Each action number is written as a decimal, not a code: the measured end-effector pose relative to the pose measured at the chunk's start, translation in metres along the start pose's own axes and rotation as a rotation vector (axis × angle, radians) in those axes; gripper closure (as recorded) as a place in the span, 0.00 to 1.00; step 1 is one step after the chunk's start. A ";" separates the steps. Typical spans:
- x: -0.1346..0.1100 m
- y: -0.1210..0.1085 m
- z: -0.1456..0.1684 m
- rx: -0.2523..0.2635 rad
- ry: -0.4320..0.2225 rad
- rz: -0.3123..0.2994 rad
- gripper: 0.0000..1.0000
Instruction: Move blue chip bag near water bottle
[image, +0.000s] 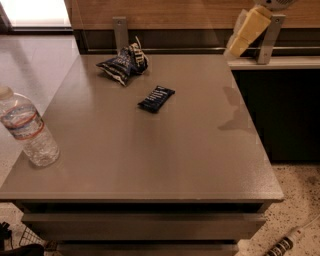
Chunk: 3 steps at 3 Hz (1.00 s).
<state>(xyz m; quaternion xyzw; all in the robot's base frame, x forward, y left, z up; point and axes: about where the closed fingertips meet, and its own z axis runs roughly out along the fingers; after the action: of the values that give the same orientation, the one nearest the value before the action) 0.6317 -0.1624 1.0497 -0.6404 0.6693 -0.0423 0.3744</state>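
Note:
The blue chip bag (123, 63), crumpled navy foil with white lettering, lies at the back of the grey table (165, 150), just left of centre. The water bottle (27, 131), clear with a white cap and a red, white and blue label, stands at the table's left front edge, far from the bag. The gripper (246, 32), with cream-coloured fingers, hangs in the air above the table's far right corner, well to the right of the bag and touching nothing.
A small flat dark blue bar wrapper (156, 98) lies near the table's middle, in front of the bag. Two metal posts (120, 32) and a rail stand along the back edge. A dark cabinet (280, 115) is to the right.

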 end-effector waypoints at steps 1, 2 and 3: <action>-0.042 -0.028 0.053 0.038 -0.017 -0.006 0.00; -0.058 -0.042 0.089 0.077 -0.012 0.053 0.00; -0.059 -0.042 0.092 0.075 -0.008 0.053 0.00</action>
<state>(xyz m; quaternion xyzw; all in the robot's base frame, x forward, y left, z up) 0.7113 -0.0788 1.0328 -0.6081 0.6825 -0.0549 0.4018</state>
